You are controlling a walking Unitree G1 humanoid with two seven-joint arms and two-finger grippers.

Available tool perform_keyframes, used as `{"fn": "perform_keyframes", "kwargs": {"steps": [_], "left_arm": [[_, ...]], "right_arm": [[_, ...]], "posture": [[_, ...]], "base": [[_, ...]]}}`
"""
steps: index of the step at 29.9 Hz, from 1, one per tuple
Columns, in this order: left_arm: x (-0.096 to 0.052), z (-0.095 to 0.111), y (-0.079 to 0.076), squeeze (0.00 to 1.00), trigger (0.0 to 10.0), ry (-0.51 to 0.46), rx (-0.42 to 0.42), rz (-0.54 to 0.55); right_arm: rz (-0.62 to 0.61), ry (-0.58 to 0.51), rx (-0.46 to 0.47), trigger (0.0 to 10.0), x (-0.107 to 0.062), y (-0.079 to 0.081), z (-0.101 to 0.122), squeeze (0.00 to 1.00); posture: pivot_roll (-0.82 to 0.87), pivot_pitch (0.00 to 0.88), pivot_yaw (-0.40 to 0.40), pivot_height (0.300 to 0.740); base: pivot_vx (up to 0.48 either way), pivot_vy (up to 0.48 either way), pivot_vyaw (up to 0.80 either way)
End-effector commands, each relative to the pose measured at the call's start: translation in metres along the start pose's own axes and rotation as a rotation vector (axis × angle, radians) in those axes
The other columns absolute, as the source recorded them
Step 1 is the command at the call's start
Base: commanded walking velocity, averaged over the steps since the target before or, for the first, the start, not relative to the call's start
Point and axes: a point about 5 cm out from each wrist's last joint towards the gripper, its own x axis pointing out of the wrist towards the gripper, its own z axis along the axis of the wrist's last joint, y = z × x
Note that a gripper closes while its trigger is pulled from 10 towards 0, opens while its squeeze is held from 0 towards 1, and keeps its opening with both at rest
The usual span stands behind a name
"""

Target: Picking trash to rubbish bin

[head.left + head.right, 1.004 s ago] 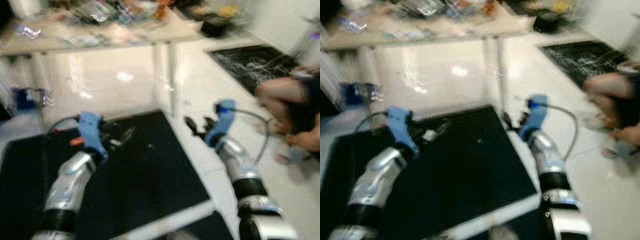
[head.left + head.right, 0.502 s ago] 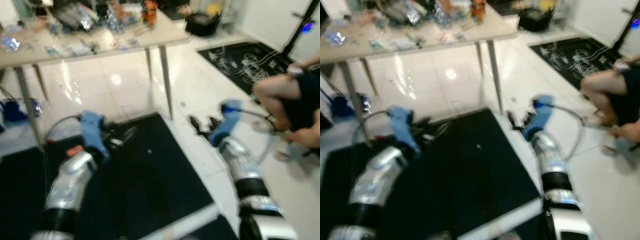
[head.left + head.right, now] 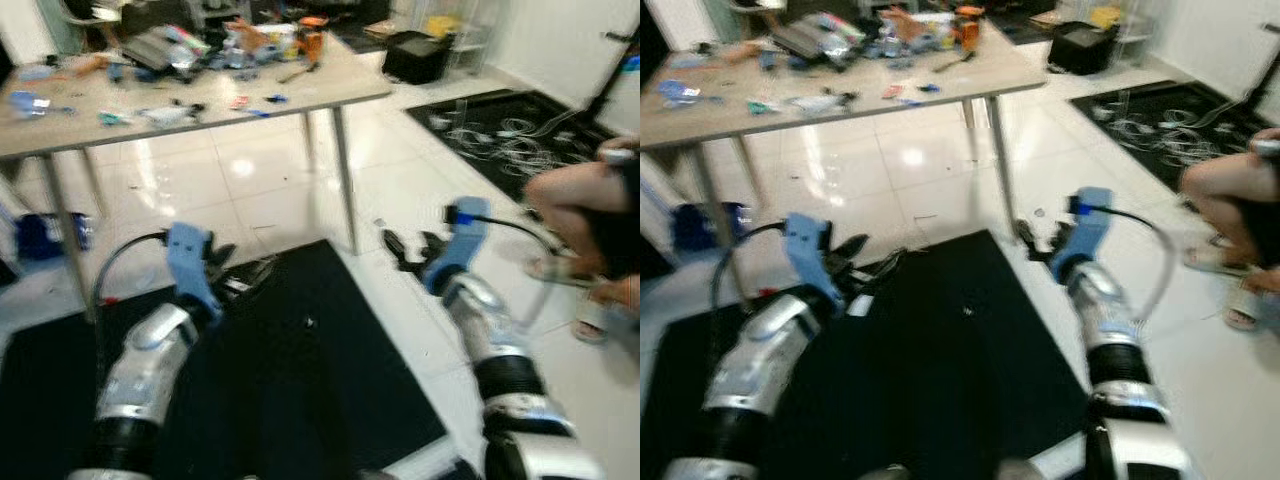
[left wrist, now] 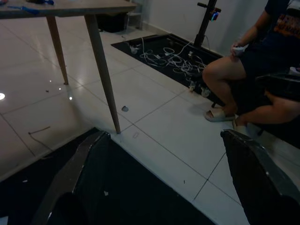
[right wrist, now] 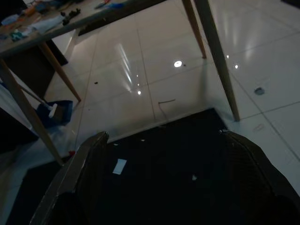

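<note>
With the view now shifted up toward the cluttered table, both empty grippers, left gripper and right gripper, are being held spread open over the black mat, trash lying near its edge, no bin being seen.

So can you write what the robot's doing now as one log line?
left gripper: open, empty | right gripper: open, empty | both over black mat | littered table ahead

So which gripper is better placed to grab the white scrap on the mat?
Left, likely: the left gripper hovers over the mat near the scrap; the right gripper is over bare floor.
</note>
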Motion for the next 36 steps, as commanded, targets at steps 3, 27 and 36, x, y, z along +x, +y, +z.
{"fn": "perform_keyframes", "kwargs": {"steps": [3,27,36], "left_arm": [[-0.0009,-0.0004,0.0016,0.00,10.0,0.014,0.022,0.000],[-0.0011,-0.0011,0.0015,0.00,10.0,0.026,0.045,0.007],[-0.0020,0.0000,0.0057,0.00,10.0,0.009,0.050,0.055]], "right_arm": [[-0.005,0.001,-0.001,10.0,-0.0003,-0.0021,0.0014,0.00],[-0.004,-0.009,0.008,10.0,-0.0004,-0.0020,0.0016,0.00],[0.061,-0.029,-0.036,10.0,-0.0017,0.0050,0.0027,0.00]], "posture": [[-0.11,0.000,0.026,0.740],[-0.12,0.000,0.028,0.740],[-0.12,0.000,0.030,0.740]], "base": [[0.480,0.000,0.00],[0.480,0.000,0.00],[0.480,0.000,0.27]]}}
